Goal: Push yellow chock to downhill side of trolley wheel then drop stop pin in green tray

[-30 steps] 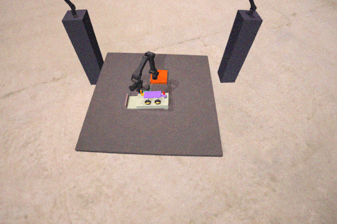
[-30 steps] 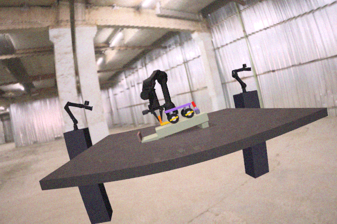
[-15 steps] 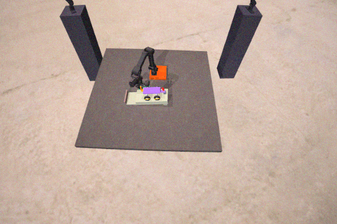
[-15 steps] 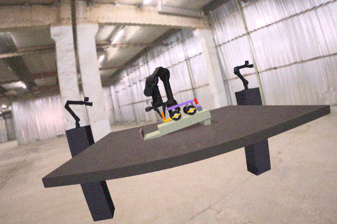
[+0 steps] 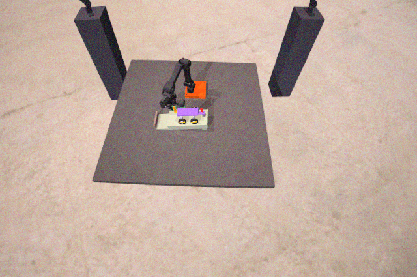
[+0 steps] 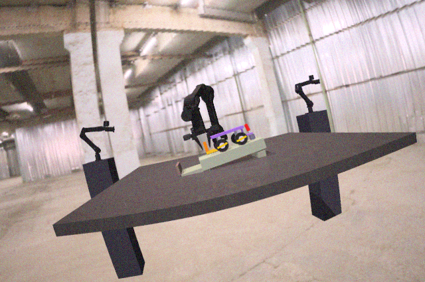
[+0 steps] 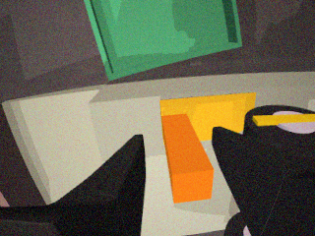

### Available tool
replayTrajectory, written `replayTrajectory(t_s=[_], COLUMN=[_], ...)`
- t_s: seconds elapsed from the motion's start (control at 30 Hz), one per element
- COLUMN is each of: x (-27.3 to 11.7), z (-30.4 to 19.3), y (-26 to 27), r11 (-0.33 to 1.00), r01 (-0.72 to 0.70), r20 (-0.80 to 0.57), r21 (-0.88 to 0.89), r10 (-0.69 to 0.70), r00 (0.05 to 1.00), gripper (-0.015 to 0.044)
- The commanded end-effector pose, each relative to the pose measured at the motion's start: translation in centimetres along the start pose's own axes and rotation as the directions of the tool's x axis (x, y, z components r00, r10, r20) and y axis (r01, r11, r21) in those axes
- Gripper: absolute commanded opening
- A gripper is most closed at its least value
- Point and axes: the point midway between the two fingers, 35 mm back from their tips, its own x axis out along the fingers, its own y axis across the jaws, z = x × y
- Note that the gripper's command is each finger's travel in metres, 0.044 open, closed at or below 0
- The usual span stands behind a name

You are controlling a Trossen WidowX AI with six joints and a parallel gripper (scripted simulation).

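Note:
The purple trolley stands on the pale ramp. The red-headed stop pin is at its uphill end. The yellow chock lies on the ramp just downhill of a lower wheel and appears to meet it; the exact contact is hard to see. Its orange handle stands up. My gripper is partly open, with one finger on each side of the handle and a gap on both sides. The green tray lies beyond the ramp in the wrist view.
A reddish stop bar crosses the ramp's low end. The orange block is at my arm's base. The trolley body and wheels are close beside my right finger. Two pedestals with small arms stand beyond the dark table.

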Motion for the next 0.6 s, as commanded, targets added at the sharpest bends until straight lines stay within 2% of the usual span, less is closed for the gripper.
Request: replayTrajectory(t_s=[0.0, 0.57], x=[-1.1, -5.9], z=[0.0, 0.0], y=[0.0, 0.1], r11=[1.0, 1.0], r01=[0.003, 0.004], r20=[-0.005, -0.007], r21=[-0.001, -0.001], r10=[-0.003, -0.004], r00=[1.0, 1.0], gripper=[0.019, 0.019])
